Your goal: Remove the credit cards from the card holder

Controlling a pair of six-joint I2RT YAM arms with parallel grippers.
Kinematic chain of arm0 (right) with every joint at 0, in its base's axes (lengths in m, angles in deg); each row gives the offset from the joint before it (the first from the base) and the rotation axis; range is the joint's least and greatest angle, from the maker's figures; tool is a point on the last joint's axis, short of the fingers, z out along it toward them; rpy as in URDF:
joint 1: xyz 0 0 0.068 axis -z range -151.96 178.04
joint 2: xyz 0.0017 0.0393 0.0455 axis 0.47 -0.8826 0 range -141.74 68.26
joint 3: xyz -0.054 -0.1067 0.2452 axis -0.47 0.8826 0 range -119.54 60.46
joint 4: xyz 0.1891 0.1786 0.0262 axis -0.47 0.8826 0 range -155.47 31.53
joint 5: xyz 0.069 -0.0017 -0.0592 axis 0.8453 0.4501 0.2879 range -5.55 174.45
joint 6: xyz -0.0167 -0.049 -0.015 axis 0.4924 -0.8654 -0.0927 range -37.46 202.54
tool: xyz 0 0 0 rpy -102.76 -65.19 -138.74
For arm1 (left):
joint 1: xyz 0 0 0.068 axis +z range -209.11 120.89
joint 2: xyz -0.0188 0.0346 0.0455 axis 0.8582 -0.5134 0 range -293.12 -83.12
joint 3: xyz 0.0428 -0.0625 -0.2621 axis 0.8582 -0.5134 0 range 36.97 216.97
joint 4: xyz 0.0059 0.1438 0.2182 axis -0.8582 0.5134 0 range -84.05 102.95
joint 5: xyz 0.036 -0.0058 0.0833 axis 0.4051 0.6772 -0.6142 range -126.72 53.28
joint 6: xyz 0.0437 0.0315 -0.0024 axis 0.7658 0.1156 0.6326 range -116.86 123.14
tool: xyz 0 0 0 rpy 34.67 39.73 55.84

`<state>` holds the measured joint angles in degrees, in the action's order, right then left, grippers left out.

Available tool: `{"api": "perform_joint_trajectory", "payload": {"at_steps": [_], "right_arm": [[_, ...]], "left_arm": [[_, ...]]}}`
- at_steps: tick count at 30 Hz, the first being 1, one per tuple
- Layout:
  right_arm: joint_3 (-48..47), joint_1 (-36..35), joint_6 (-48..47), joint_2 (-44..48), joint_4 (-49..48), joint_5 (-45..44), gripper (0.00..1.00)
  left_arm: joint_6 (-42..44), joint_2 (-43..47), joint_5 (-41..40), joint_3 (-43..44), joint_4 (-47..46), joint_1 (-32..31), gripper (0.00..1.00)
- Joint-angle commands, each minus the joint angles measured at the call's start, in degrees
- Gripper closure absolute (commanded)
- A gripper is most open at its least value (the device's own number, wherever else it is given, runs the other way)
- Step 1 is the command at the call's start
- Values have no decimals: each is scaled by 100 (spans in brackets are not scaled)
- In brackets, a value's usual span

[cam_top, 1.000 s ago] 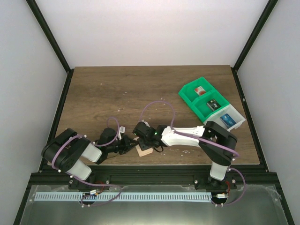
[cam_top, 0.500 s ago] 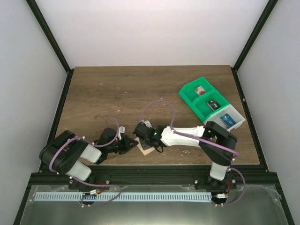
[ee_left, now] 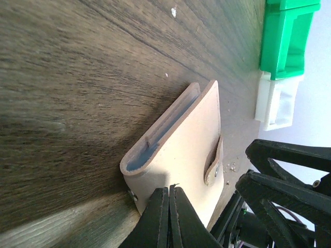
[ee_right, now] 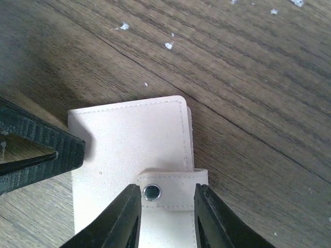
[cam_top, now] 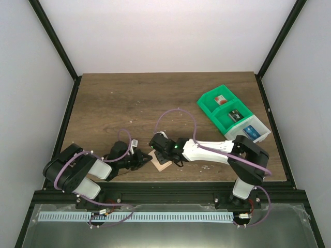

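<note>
Holder: card holder [cam_top: 161,164] lies flat on the wooden table [cam_top: 114,103], low and centre in the top view, between the two gripper tips
Holder face: tan side up, with a snap strap [ee_right: 172,192] folded over one edge and a metal stud [ee_right: 151,192] on it
Holder slot: in the left wrist view one long edge gapes a little and pale blue-grey lining [ee_left: 138,159] shows; cards inside cannot be made out
Left gripper [ee_left: 168,204]: fingers pressed together, tips at the near tan edge of the holder at the bottom of its own view
Right gripper [ee_right: 168,206]: fingers narrowly parted, one on either side of the snap strap, low in its own view; whether they touch the strap cannot be told
Arms: both reach inward, tips just beside each other over the holder
Tray: green-and-white compartment tray [cam_top: 207,103] sits right of centre in the top view, well apart from the holder, with small items in its compartments
</note>
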<state>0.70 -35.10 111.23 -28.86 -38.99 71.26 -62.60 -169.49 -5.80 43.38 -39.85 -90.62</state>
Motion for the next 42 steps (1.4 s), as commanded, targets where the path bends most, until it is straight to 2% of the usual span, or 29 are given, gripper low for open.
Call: {"api": "perform_joint_trajectory", "payload": {"at_steps": [1,9,18,24,29,32,42], "right_arm": [[49,4,-311,-112,-234,94,69],[21,-35,-366,-388,-311,269,69],[-51,-203,-110,-616,137,-482,65],[-166,-216,124,-758,489,-1049,75],[-62,-279,163,-431,341,-1169,85],[16,-283,184,-227,268,-1228,98],[294,-287,179,190,-32,-1062,100]], "left_arm": [[123,-98,-319,-53,534,5,100],[128,-120,-329,-40,533,-3,100],[153,-159,-349,-37,574,-3,100],[170,-208,-392,-6,680,0,100],[188,-289,-406,0,713,-9,100],[217,-372,-383,14,702,-13,100],[211,-428,-301,26,632,-12,100]]}}
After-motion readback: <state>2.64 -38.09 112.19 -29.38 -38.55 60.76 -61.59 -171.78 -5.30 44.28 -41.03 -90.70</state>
